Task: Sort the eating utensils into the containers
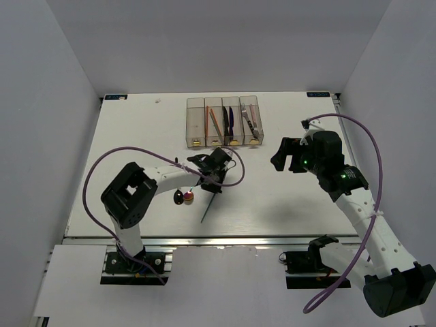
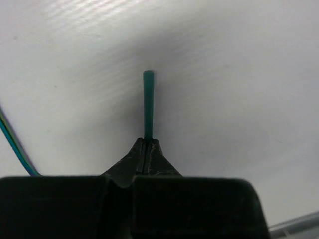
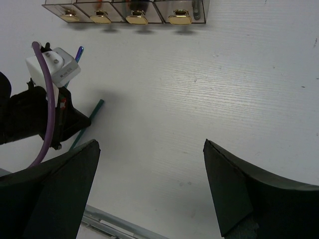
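The left end effector [image 2: 148,143] is pinched shut near the middle of a thin green stick [image 2: 148,102]. One end pokes out toward the near edge of the table [image 1: 136,136]. The bins [image 1: 223,122] sit the other way, farther back, and run almost in line with the stick. The right end effector [image 3: 151,144] is off to the side, wide apart and holding nothing.

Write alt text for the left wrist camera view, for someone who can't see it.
The left gripper, its black jaws closed, holds the middle of a slim teal utensil that sticks straight out ahead over the white table. Which kind of utensil it is cannot be told. The shiny handle of another utensil crosses the lower left edge.
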Robot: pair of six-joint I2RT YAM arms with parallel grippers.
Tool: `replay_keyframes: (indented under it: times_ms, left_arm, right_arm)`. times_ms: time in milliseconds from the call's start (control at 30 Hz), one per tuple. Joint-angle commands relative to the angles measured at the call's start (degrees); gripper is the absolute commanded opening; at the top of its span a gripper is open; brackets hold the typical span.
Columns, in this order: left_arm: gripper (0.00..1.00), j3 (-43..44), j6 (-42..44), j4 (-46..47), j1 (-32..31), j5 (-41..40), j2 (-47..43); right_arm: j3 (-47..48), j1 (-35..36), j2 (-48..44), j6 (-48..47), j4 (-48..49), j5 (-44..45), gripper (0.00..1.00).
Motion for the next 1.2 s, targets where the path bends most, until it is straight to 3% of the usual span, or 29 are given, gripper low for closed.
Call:
replay_keyframes:
  times_ms: [0, 167, 200, 333, 600, 800, 967, 1033, 1100, 1167]
  left_arm:
    - [0.0, 7.76, -4.14, -1.89, -1.73, 0.82, -3.52]
    - [0.0, 28.3, -10.73, -2.85, 2.21, -10.51, -0.65]
    - [0.0, 28.36, -10.83, -2.77, 2.92, -11.74, 0.68]
    - [0.0, 41.78, -9.26, 0.89, 5.56, -22.11, 7.18]
    - [0.0, 64.81, 1.62, 7.76, 11.81, -22.39, 23.26]
    - [0.0, 67.65, 9.64, 12.0, 13.39, -24.41, 27.41]
    - [0.01, 63.18, 10.26, 14.9, 14.88, -23.62, 27.93]
    - [0.1, 61.6, 10.44, 15.25, 14.97, -23.45, 27.85]
    - [0.26, 58.53, 10.44, 16.12, 15.06, -23.98, 27.24]
    - [0.33, 56.67, 10.53, 16.83, 15.06, -24.06, 26.27]
  right_arm:
    - [2.27, 0.29, -0.25, -0.28, 0.56, 1.06, 0.89]
    - [1.66, 0.29, -1.13, 1.04, 1.97, 1.95, 0.89]
    - [1.75, 0.2, -1.04, 1.04, 1.97, 1.94, 0.89]
    - [2.01, 0.29, -0.69, 0.43, 1.71, 2.38, 0.89]
    - [4.04, 0.2, 0.8, -0.54, 0.91, 2.82, 0.89]
    - [1.49, 0.2, 0.36, -0.8, 2.06, 2.73, 0.89]
    - [1.48, 0.29, 0.98, -0.72, 2.23, 2.21, 0.89]
    - [1.75, 0.29, 1.15, -0.72, 2.23, 2.29, 0.89]
    - [2.1, 0.29, 1.5, -0.8, 2.23, 2.47, 0.89]
    - [2.27, 0.29, 1.59, -0.8, 2.14, 2.38, 0.89]
